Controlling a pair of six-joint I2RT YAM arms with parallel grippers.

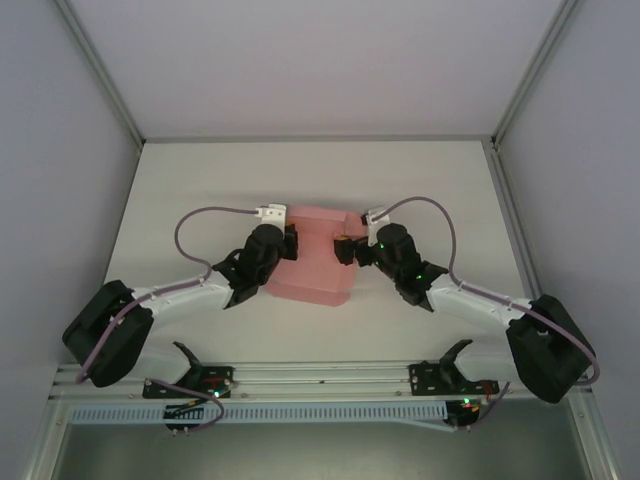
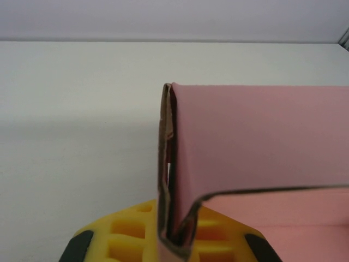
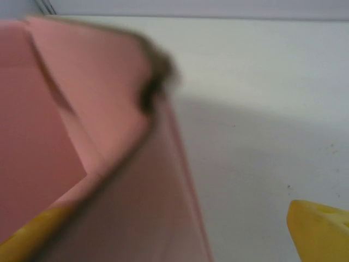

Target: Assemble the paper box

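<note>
Paper box (image 1: 312,268): pink, part-folded with walls up, centre of the table (image 1: 200,190), between both hands.
Left hand (image 1: 288,240): we see it pinching the box's left wall, the card edge pressed between the yellow pads (image 2: 128,237) (left wrist view is sharp here).
Right hand (image 1: 347,248): spread and straddling the right wall. Outer finger (image 3: 322,229) sits apart from the card, so we read no grip.

surface: white table (image 1: 200,180) | on it: pink paper box (image 1: 310,272), mid-table
</note>
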